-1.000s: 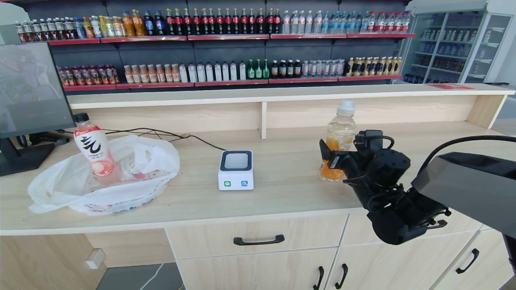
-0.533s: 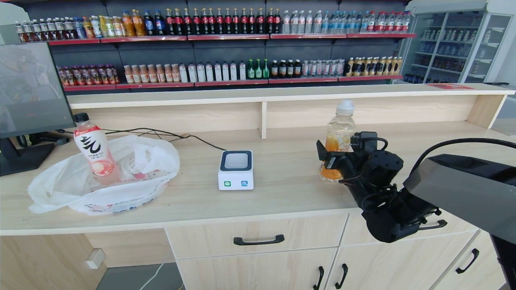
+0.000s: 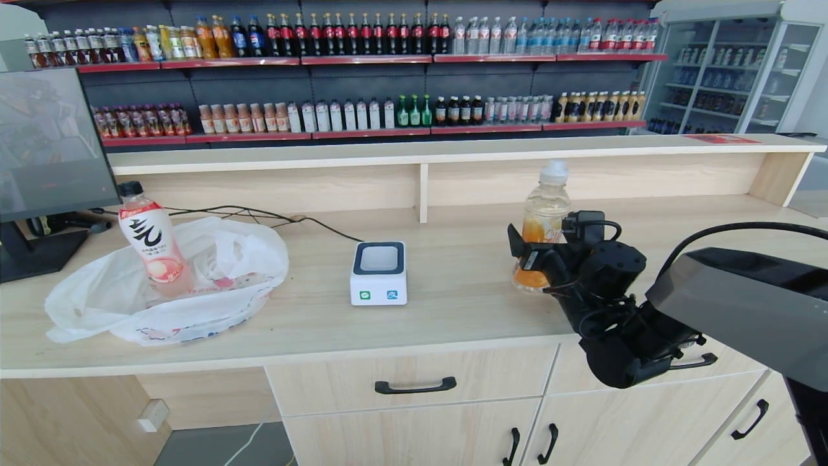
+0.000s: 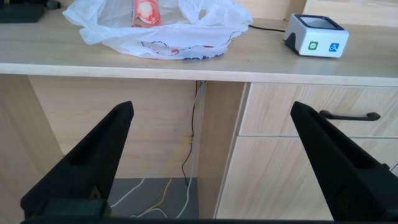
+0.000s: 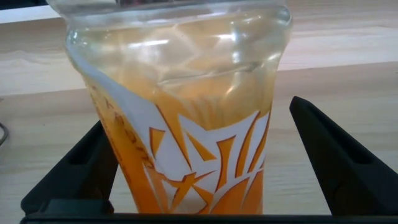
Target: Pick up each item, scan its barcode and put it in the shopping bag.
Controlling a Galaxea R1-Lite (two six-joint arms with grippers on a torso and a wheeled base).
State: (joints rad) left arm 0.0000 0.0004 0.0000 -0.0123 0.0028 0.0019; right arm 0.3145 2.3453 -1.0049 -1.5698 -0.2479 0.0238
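The right pincer (image 3: 542, 244) sits low on the table (image 3: 453, 310) with its fingers spread apart. The orange drink bottle (image 3: 546, 207) stands upright between them, and I cannot tell whether either finger touches it. The scanner (image 3: 379, 273) sits well to the left of that bottle, near the middle of the table. Farther left lies the white shopping bag (image 3: 97, 304), with a pink bottle (image 3: 150, 243) standing in it. The left pincer (image 4: 211, 112) hangs in front of the table edge, fingers wide apart and holding nothing, facing the cabinet fronts (image 4: 298, 162).
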